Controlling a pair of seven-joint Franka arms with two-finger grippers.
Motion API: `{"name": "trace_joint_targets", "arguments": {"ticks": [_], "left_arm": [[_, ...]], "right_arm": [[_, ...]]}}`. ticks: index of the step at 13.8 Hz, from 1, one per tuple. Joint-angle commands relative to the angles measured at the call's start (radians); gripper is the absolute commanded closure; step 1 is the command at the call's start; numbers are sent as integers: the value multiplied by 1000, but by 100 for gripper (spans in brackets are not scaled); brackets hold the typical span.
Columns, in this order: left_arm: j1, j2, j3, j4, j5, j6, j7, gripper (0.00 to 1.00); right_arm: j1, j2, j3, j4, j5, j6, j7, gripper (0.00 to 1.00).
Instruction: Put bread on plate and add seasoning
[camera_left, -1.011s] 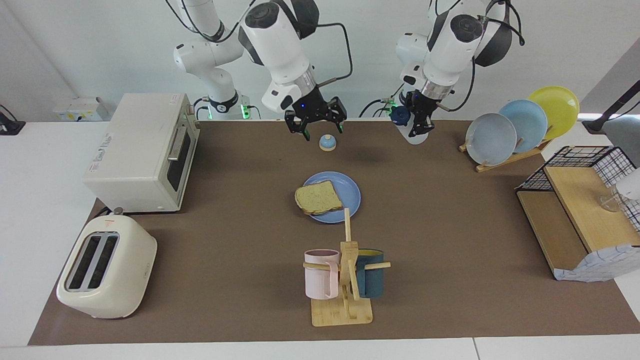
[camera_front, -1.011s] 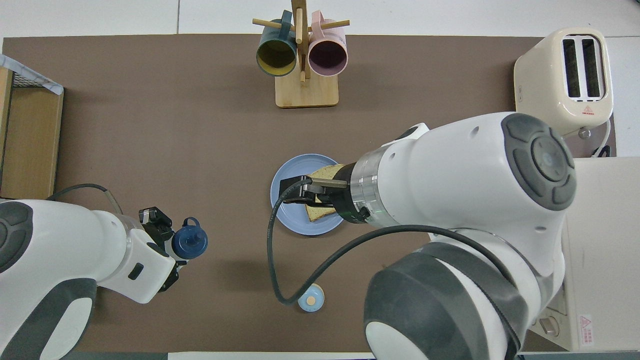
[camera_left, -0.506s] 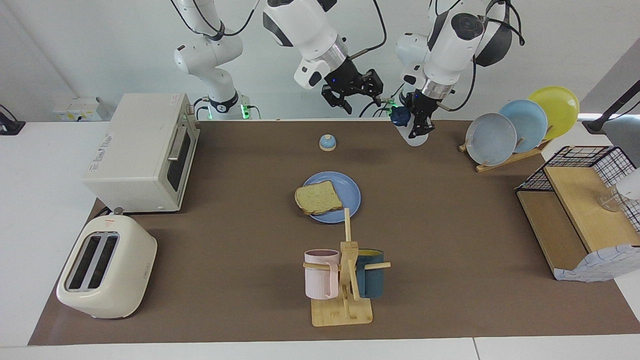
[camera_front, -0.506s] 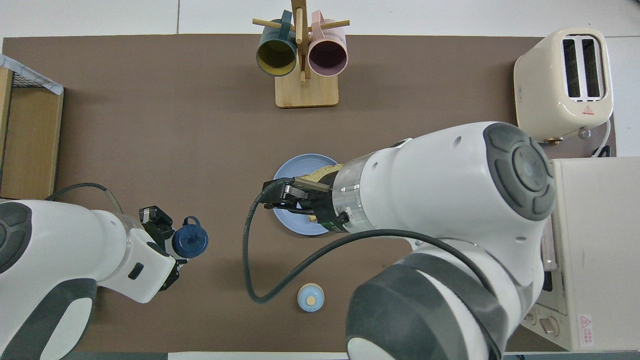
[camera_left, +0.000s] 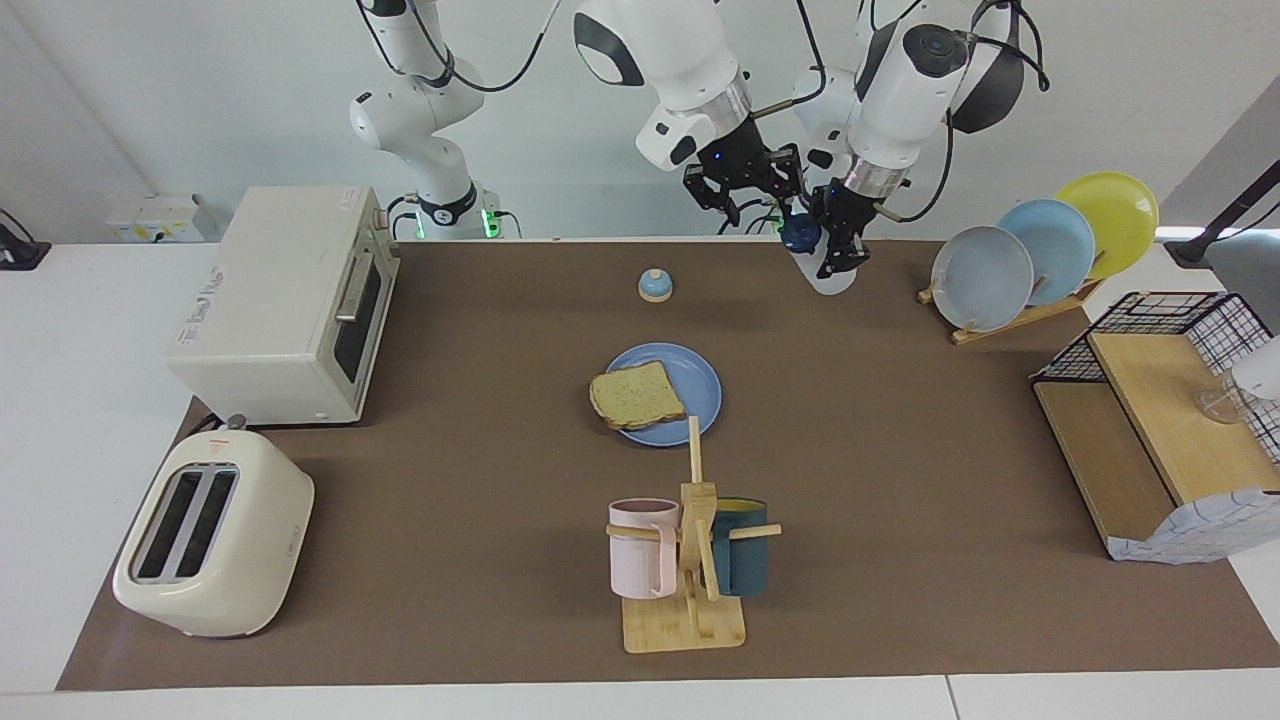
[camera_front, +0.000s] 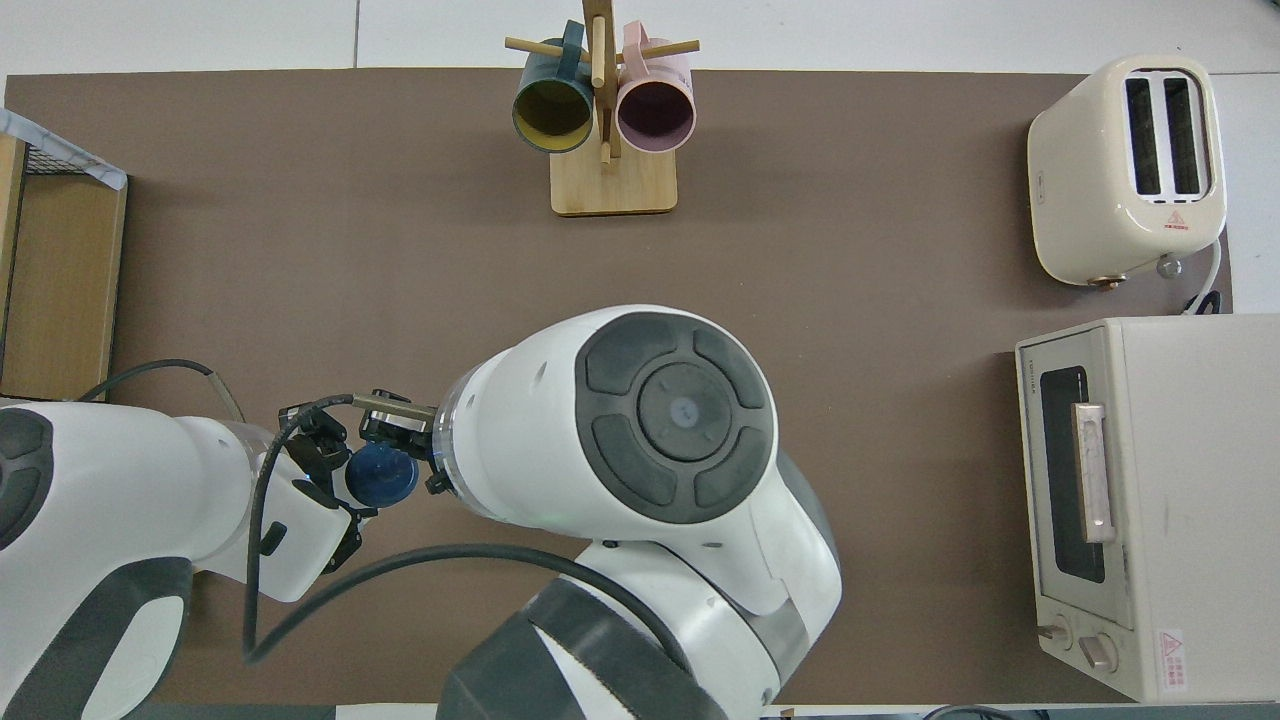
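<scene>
Left end effector (camera_left: 838, 243) grips the seasoning (camera_left: 815, 255), a translucent white bottle with a dark blue knobbed cap, its fingers closed on the bottle just below the cap. The bottle is tilted and is held up well above the robots' edge of the brown tabletop (camera_left: 900, 450). Right end effector (camera_left: 745, 190) is up in the air just beside the seasoning's cap, reaching in from the right arm's side; its fingers stand apart with nothing between them.

Taking the plate (camera_left: 690, 385) as the landmark: this round medium-blue plate lies near the middle of the tabletop, and the bread (camera_left: 636, 395), a speckled square slice with a darker crust, lies on it, overhanging the rim toward the right arm's end. The seasoning is nearer to the robots than the plate and toward the left arm's end from it, well apart. A small blue-domed bell (camera_left: 655, 285) stands nearer to the robots than the plate. A wooden mug stand (camera_left: 690, 600) with a pink mug (camera_left: 640, 550) and a teal mug (camera_left: 742, 560) stands farther from the robots than the plate. In the overhead view the right arm (camera_front: 640, 460) covers the plate and bread entirely, and the seasoning's cap (camera_front: 380, 477) shows between the two end effectors.
</scene>
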Motion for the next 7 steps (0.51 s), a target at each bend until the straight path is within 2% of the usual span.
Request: {"name": "trace_joint_targets", "arguments": {"ticks": [1,5,7], "left_arm": [[-3,-28,-1,-27,1,24,-7,100],[-3,-26,-1,-27,1,28,-15,100],[-3,-26,-2,-27,1,30,-16,100]], "right_arm": [[0,53,3,89,-26,-32,44,35],[21,53,3,89,-36,-19,80,37],[29,53,3,88,-36,-2,80,46]]}}
